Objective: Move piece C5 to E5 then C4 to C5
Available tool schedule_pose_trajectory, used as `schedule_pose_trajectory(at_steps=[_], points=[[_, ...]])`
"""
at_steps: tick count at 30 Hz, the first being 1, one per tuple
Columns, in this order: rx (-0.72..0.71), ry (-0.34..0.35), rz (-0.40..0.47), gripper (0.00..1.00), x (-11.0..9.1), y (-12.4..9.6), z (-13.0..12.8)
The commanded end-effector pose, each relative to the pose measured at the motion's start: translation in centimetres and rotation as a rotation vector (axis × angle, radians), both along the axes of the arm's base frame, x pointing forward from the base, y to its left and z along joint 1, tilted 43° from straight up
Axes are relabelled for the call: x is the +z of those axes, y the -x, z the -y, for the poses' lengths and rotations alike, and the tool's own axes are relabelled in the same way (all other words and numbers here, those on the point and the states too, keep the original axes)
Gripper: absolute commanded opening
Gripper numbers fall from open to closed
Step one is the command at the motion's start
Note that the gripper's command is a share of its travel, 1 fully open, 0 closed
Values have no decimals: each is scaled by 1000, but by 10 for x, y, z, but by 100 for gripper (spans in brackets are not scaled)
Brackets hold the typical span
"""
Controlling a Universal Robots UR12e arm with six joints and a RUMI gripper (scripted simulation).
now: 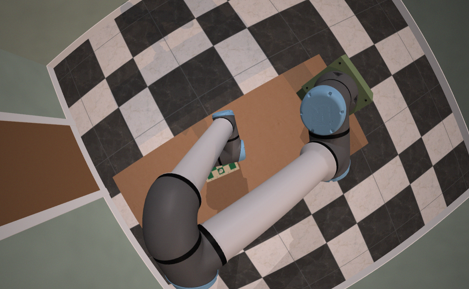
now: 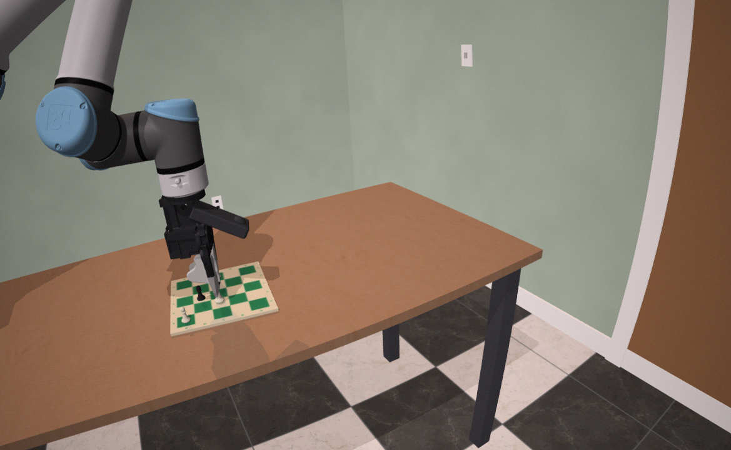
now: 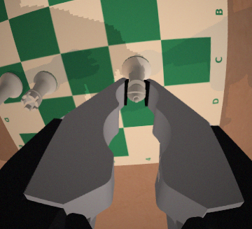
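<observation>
The board [image 1: 227, 171] [image 2: 247, 315] [image 3: 218, 36] lies on the table. My gripper [image 2: 216, 292] [image 3: 136, 81] is down at C4, shut on the head of a white piece [image 2: 219, 300] [image 3: 136, 65]. That piece stands upright with its base on C4. C5 [image 3: 187, 61] is bare. Another white piece [image 2: 185, 317] stands upright on E5, in the near left corner of the board in the exterior view. The right finger hides E5 in the wrist view.
A black piece [image 2: 200, 293] stands on D3, close beside the fingers; the left finger hides it in the wrist view. A white piece with a notched top [image 3: 45, 81] stands on C2 and another white piece [image 3: 10, 85] on C1. The arm covers most of the board in the top view.
</observation>
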State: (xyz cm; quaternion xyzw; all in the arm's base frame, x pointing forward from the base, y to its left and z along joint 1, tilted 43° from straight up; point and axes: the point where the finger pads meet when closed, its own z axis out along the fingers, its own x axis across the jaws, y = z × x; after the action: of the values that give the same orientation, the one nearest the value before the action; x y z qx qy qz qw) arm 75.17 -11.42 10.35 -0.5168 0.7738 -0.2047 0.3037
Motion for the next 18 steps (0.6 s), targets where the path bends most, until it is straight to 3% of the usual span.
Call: schedule_pose_trajectory(at_steps=[1,18], points=[[-2,-1,-1,0,15,17,0],[-2,-1,-1,0,65,63,0]])
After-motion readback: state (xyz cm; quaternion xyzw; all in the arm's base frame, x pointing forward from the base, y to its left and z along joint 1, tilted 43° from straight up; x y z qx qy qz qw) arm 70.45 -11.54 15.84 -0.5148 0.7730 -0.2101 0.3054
